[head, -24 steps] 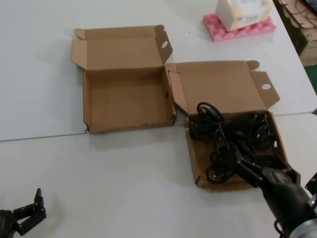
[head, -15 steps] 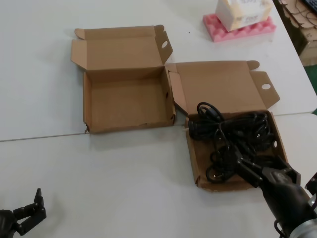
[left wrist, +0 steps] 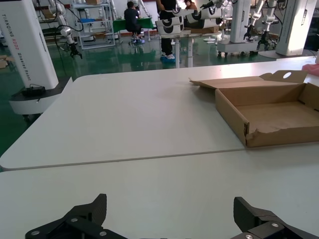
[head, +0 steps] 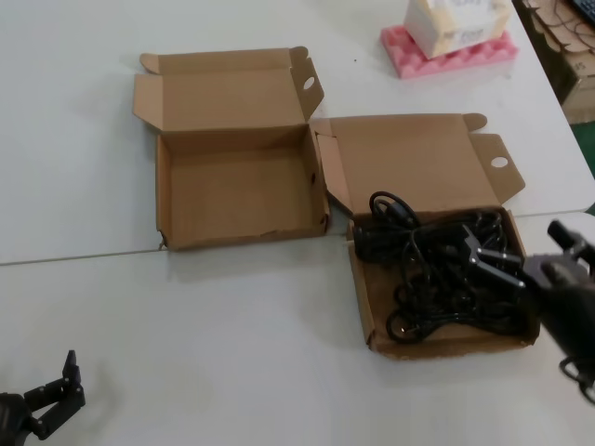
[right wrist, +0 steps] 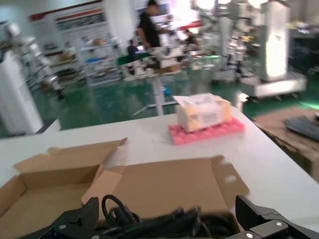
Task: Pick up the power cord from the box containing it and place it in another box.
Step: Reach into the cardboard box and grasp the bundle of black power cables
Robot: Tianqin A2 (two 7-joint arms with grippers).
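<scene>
Nearest the robot, the left gripper (head: 46, 401) is parked low at the table's near-left corner, its black fingers spread and empty. Further out, the right gripper (head: 497, 262) has been drawn up and to the right since half a second ago, when it hovered over the near-right corner of the shallow brown cardboard box holding the cable mass (head: 372, 307). Its fingers are held apart, and no strand is seen to be lifted. The slim black power cord (head: 437, 269) therefore lies in that box, so a fresh grasp is judged necessary. Beyond, the second brown cardboard flap-lid box (head: 177, 200) stands empty.
</scene>
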